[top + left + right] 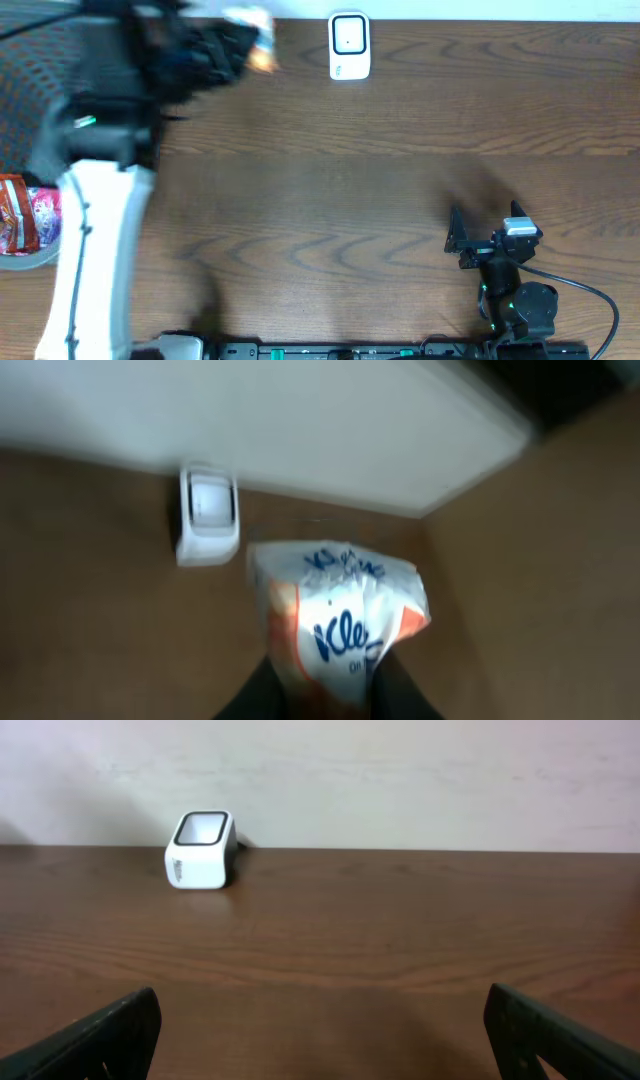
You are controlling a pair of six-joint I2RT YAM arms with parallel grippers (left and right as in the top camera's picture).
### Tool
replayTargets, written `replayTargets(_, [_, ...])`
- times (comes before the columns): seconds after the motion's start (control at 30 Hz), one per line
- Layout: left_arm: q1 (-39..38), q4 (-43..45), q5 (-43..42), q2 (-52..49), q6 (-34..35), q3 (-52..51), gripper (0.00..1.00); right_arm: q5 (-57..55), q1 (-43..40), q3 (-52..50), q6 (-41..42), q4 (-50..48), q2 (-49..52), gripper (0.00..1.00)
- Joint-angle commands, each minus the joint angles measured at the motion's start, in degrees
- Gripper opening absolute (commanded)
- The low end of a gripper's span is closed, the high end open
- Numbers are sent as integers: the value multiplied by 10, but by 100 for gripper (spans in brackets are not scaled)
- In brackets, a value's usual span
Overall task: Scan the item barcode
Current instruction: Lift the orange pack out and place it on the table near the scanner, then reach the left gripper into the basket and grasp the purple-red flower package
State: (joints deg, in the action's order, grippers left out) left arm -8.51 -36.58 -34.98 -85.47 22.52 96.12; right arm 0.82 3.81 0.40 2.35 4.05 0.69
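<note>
While my left gripper [330,698], jaws pinched close on the crinkly white, orange and blue plastic tissue packet [340,610], holds it by the brown wooden table's [400,170] far edge, I should turn its unseen barcode squarely toward the small white box scanner [208,510] just beside it.

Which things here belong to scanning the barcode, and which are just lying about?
For the job: tissue pack, held by the left gripper; white scanner.
Lying about: red snack packet at the left edge; right gripper, open, holding nothing.
</note>
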Motion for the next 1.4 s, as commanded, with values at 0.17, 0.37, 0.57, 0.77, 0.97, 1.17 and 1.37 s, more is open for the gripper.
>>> replayTargets(0.17, [-150, -39, 174, -144, -38, -4, 8, 2, -4, -1, 4, 3, -3, 99])
replayTargets(0.37, [-211, -32, 176, -237, -15, -4, 8, 2, -4, -1, 4, 3, -3, 99])
replayTargets(0.57, [-238, -26, 176, -292, -13, -4, 61, 2, -4, -1, 4, 3, -3, 99])
replayTargets(0.77, [-209, -24, 177, -264, -13, 3, 91, 2, -4, -1, 4, 3, -3, 99])
replayTargets(0.97, [-121, -22, 177, -160, -26, 4, 98, 2, -4, -1, 4, 3, -3, 99])
replayTargets(1.17, [49, -17, 221, -38, -41, 4, 98, 2, -4, -1, 4, 3, -3, 99])
replayTargets(1.37, [264, -27, 305, 22, -41, 4, 98, 2, -4, -1, 4, 3, -3, 99])
